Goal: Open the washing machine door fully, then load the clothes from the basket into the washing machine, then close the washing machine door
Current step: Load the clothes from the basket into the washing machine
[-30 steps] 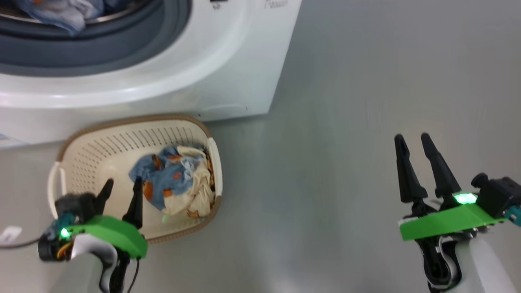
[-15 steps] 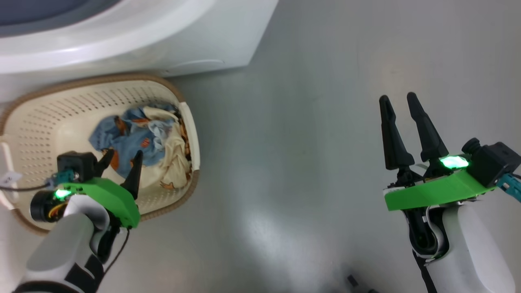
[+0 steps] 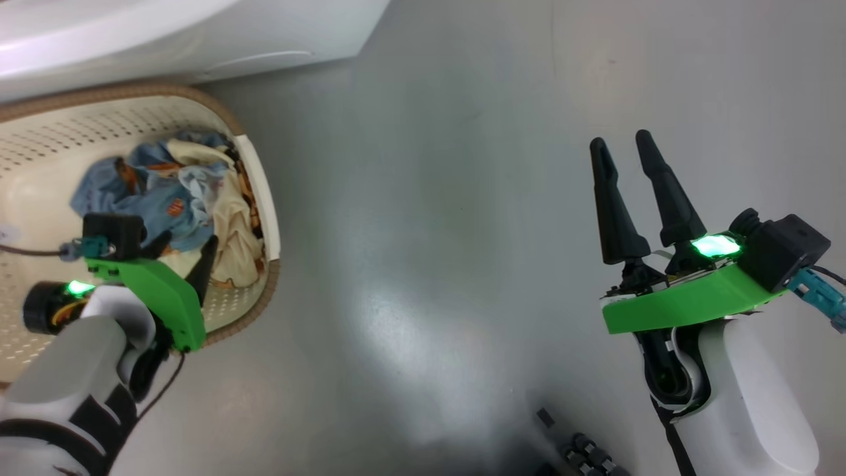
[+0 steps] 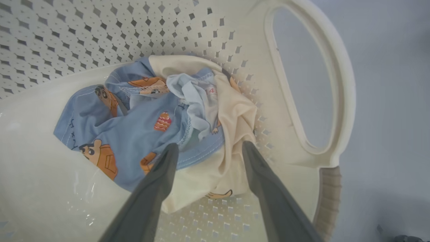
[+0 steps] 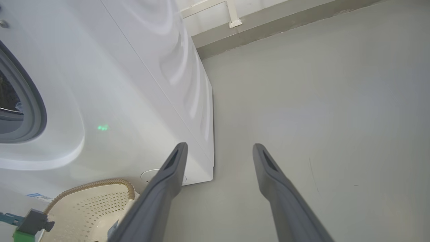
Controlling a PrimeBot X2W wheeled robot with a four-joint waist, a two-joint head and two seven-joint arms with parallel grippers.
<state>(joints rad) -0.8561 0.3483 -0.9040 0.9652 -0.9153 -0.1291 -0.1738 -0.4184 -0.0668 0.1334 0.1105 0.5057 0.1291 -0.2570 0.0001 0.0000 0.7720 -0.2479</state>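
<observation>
Left pincer lowered into basket, spread wide above clothes.

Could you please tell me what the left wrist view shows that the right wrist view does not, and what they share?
Left wrist view: the clothes, blue and cream, heaped in the basket by its handle, the left gripper open over them. Right wrist view: the washing machine, white front and side, its grey rubber ring, the right gripper open above the floor. Shared: the basket, the floor, and part of the left gripper.
</observation>
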